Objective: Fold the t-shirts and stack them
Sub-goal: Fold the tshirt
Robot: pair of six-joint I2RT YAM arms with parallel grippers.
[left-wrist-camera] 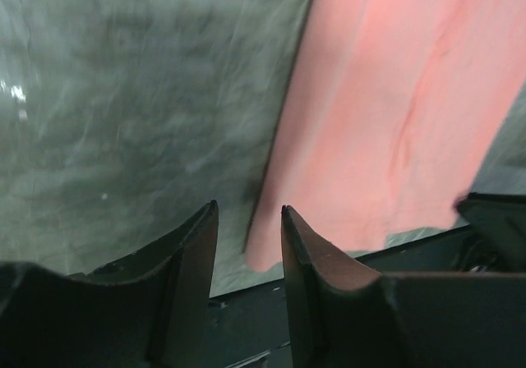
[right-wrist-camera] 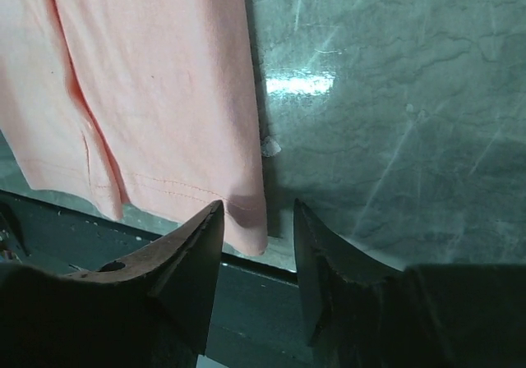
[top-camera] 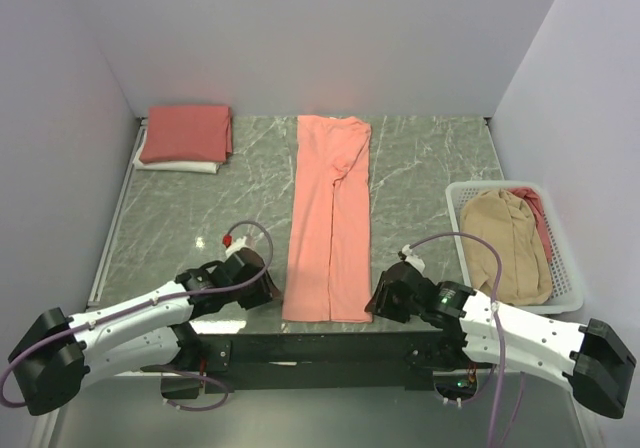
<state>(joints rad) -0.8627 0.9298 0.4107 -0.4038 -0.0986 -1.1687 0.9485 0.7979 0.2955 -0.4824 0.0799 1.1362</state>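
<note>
Lying mid-worktop: a salmon-pink t-shirt (top-camera: 330, 218), folded lengthwise into one long strip that runs from the far edge to the near edge of the grey marbled worktop (top-camera: 200, 218).
Left end effector (top-camera: 270, 292): low at the strip's near left corner, released. In its wrist view the fingers (left-wrist-camera: 193, 253) stand apart and the cloth corner shows in the gap just past the tips.
Right end effector (top-camera: 376, 303): same deal at the near right corner, jaws parted, with the hem corner poking in between them and nothing pinched.
Far left corner: a finished stack, with a folded salmon shirt (top-camera: 186, 133) on top of a white shirt (top-camera: 178, 165), well apart from the strip.
Right side: a white lattice basket (top-camera: 455, 193) holding a crumpled tan shirt (top-camera: 505, 243).
Near edge: a black mounting bar (top-camera: 320, 348) runs right under the strip's hem.
Hard to see: the white shirt only shows as a sliver. A pinkish-red shirt (top-camera: 540, 213) in the basket is mostly buried under the tan one. The left wrist view is blurry. There's a tiny pale speck (right-wrist-camera: 269, 146) beside the strip's edge, and I can't tell what it is.
</note>
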